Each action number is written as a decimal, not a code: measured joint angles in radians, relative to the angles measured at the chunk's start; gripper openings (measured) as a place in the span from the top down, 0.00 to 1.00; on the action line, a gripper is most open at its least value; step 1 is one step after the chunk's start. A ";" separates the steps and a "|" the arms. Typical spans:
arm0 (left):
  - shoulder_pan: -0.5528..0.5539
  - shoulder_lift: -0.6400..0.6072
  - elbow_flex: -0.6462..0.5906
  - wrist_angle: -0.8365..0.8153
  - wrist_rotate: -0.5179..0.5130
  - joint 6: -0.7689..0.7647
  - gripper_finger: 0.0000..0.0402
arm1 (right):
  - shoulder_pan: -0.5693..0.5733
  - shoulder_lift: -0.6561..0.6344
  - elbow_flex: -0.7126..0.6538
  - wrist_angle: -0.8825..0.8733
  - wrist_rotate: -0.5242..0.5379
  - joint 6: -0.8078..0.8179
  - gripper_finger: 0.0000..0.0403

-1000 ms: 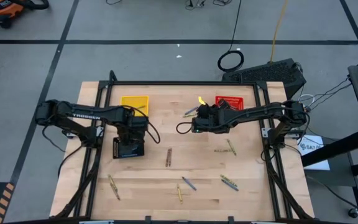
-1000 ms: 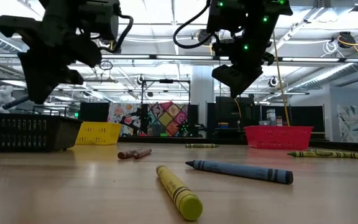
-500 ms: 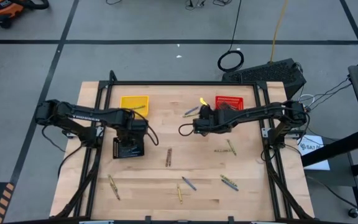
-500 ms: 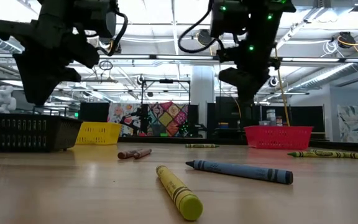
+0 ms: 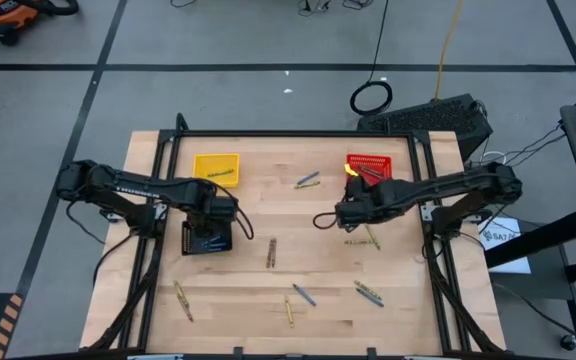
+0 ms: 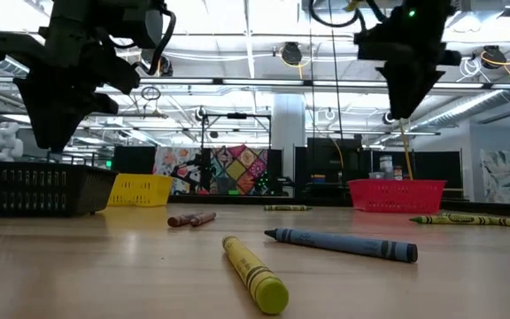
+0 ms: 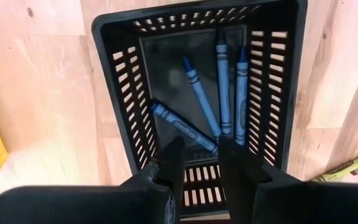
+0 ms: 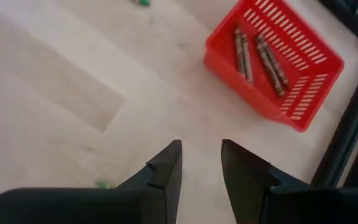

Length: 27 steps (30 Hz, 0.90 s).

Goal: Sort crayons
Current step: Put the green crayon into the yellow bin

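While the left gripper (image 7: 197,163) hangs with fingers parted and empty over the black basket (image 7: 123,81) (four blue crayons (image 7: 224,81) inside), the right gripper (image 8: 201,163), also parted and empty, hovers over bare counter (image 8: 55,124) near the red basket (image 8: 316,81).

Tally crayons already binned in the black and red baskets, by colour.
Blue crayons, in the black basket: 4
Brown-red crayons, in the red basket: 4
Total: 8
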 joint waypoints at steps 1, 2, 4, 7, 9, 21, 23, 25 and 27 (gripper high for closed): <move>-0.002 0.000 0.000 0.001 -0.002 0.000 0.79 | 0.010 -0.004 -0.003 -0.005 -0.004 -0.006 0.75; -0.003 0.000 0.000 0.002 -0.006 0.000 0.79 | 0.017 -0.005 -0.008 -0.014 -0.006 -0.006 0.75; -0.004 0.000 0.000 0.005 -0.015 -0.004 0.79 | 0.029 -0.005 -0.029 -0.039 -0.012 -0.002 0.75; -0.004 0.000 0.000 0.005 -0.018 -0.007 0.79 | 0.037 -0.005 -0.085 -0.031 -0.068 0.003 0.75; -0.004 0.000 0.000 0.005 -0.018 -0.007 0.79 | 0.039 -0.004 -0.136 -0.007 -0.106 0.019 0.75; -0.004 0.000 0.000 0.012 -0.019 -0.007 0.79 | 0.039 -0.004 -0.394 0.208 -0.256 0.143 0.75; -0.004 0.000 0.000 0.014 -0.018 -0.008 0.79 | 0.039 -0.004 -0.419 0.255 -0.265 0.146 0.75; -0.004 0.000 0.000 0.016 -0.019 -0.008 0.79 | 0.039 -0.004 -0.428 0.276 -0.264 0.158 0.75; -0.004 0.000 0.000 0.020 -0.018 -0.008 0.79 | 0.039 -0.004 -0.429 0.290 -0.265 0.159 0.75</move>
